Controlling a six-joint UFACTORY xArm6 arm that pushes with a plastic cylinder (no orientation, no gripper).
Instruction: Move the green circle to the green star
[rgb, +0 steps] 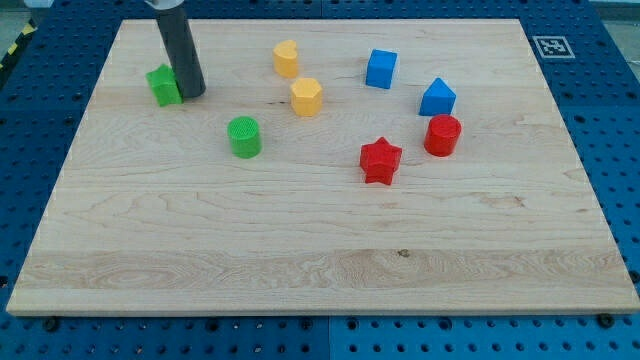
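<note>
Camera view gives you no readable writing, only a square marker (551, 46) at the board's (320, 260) top right. My tip (194, 93) touches the green star (163, 85); the green circle (244, 136) stands upright, lower right, apart.

Green circle (244, 136): upright ribbed cylinder. It lies apart from the green star (163, 85), toward the view's lower right of it.
</note>
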